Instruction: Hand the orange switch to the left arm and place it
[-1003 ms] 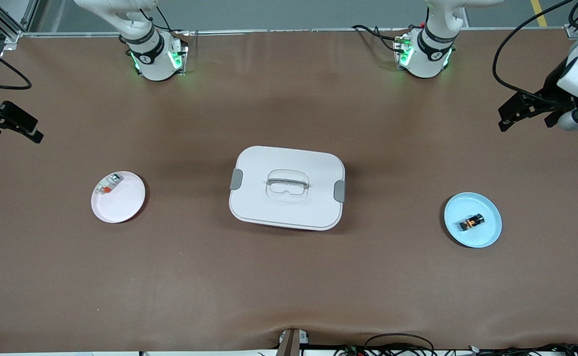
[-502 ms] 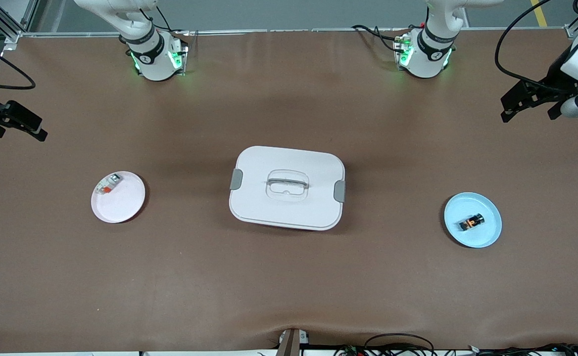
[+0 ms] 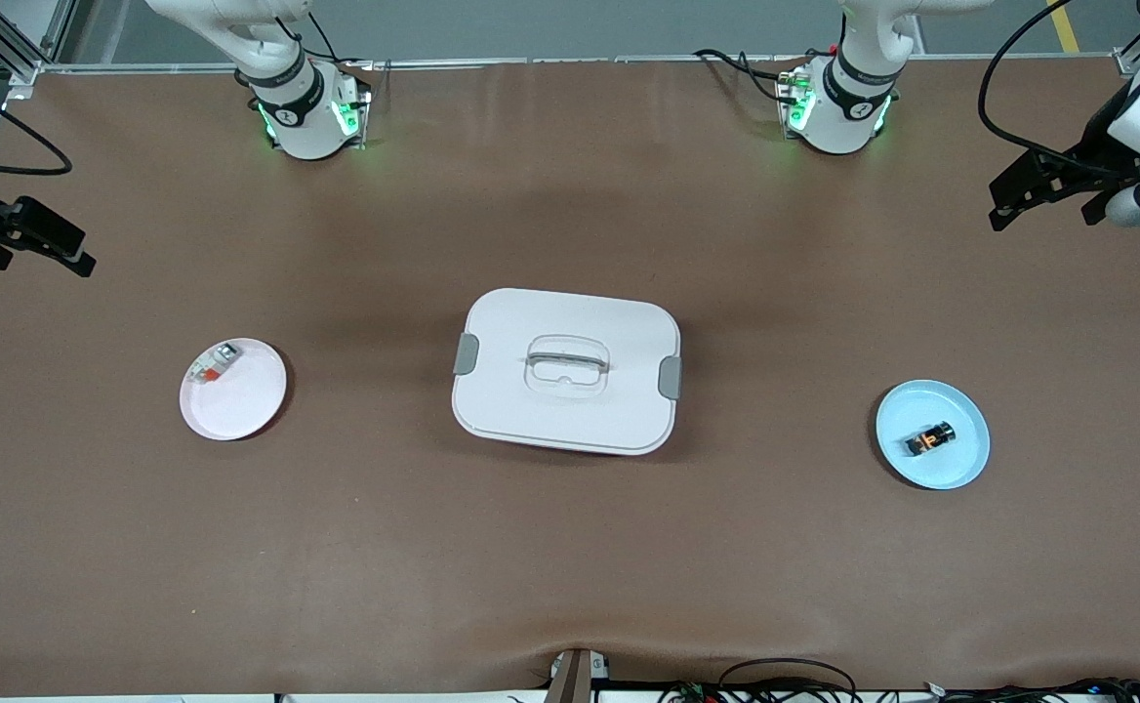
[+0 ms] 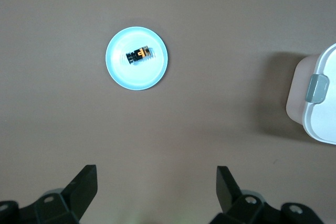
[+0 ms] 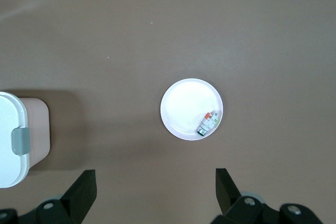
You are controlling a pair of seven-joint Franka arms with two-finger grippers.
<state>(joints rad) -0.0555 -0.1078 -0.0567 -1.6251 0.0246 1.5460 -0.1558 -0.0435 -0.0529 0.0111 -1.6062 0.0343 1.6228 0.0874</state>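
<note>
A stubby black part with orange marks lies on a light blue plate (image 3: 907, 410) (image 4: 121, 72) toward the left arm's end of the table. The white lidded box (image 3: 570, 322) (image 4: 320, 103) (image 5: 10, 140) stands mid-table. My left gripper (image 3: 1040, 222) (image 4: 156, 170) hangs high over bare table at that arm's end, open and empty, well apart from the blue plate. My right gripper (image 3: 38, 266) (image 5: 155, 173) hangs over the right arm's end, open and empty too.
A white plate (image 3: 243, 405) (image 5: 184, 106) toward the right arm's end holds the orange switch, a white-grey part with a red-orange patch (image 3: 214, 363) (image 5: 208, 123). Brown table surface (image 3: 570, 547) stretches wide around the box and both plates.
The left gripper has drifted a little toward the bases' edge of the table. The right gripper has shifted only slightly. Box, plates and parts have not moved.
</note>
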